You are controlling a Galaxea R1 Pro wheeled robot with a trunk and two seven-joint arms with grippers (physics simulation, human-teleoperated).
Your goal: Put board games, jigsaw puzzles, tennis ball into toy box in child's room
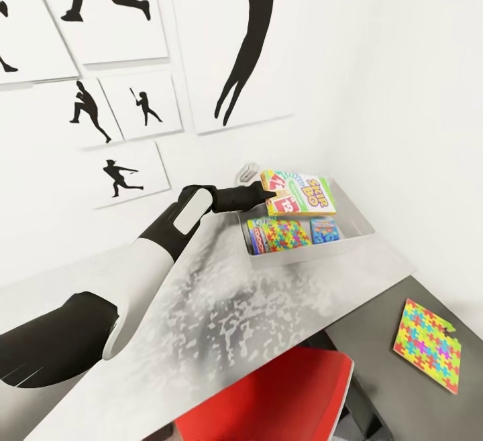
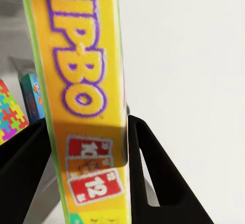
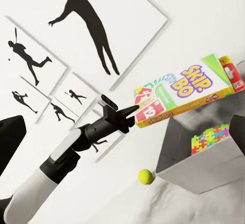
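Note:
My left gripper (image 1: 268, 193) is shut on one end of the SKIP-BO board game (image 1: 303, 194), holding it tilted just above the pale grey toy box (image 1: 355, 226) at the table's far corner. In the left wrist view the game (image 2: 84, 81) sits clamped between the black fingers (image 2: 153, 178). Inside the toy box lie a jigsaw puzzle (image 1: 285, 233), a blue board game (image 1: 326, 230) and a green-edged one (image 1: 255, 235). The tennis ball (image 3: 145, 176) rests on the table beside the toy box (image 3: 204, 168). A second jigsaw puzzle (image 1: 429, 344) lies on a darker grey surface at the lower right. My right gripper (image 3: 125, 127) is open and empty.
The mottled grey-white table (image 1: 221, 313) meets white walls hung with black silhouette pictures (image 1: 241, 45). A red chair (image 1: 282, 394) is tucked under the table's near edge. The toy box sits tight in the wall corner.

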